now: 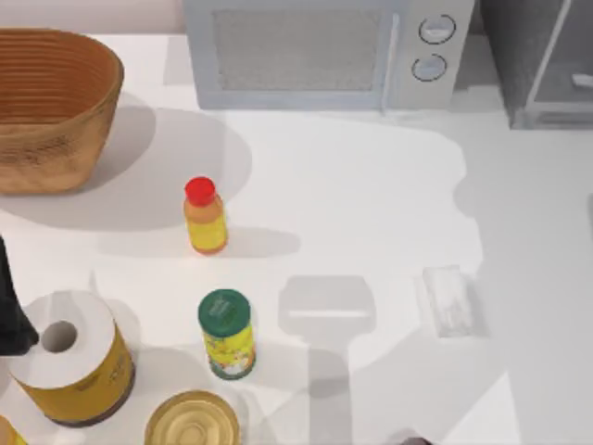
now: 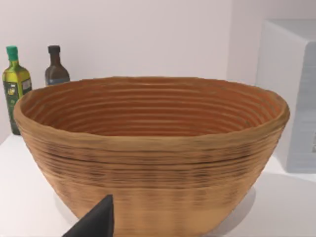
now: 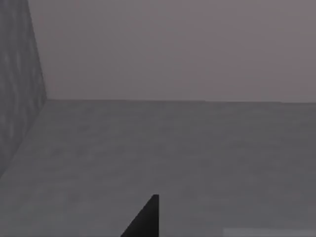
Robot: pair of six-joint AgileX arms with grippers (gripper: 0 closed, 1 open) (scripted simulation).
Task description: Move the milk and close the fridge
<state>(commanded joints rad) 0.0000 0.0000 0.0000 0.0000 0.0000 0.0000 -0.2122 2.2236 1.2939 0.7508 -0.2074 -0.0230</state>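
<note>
Writing: none legible anywhere; label on green-lidded yellow jar too small to read, likewise labels on two bottles behind the basket, one green-capped, one dark-capped.

Count on table: one woven basket at far left; one light-grey microwave with two round knobs; one red-capped orange bottle, upright, near centre; one jar just below it, apart; one yellow-sided roll with white top and hole; one gold-topped round tin at lower edge.

Fridge: grey, top right corner, beside microwave.

Left arm at left edge, next to roll. Left gripper low, aimed at basket wall; opening cannot be told.

Right gripper facing grey floor and grey walls; opening cannot be told, nothing seen held.
</note>
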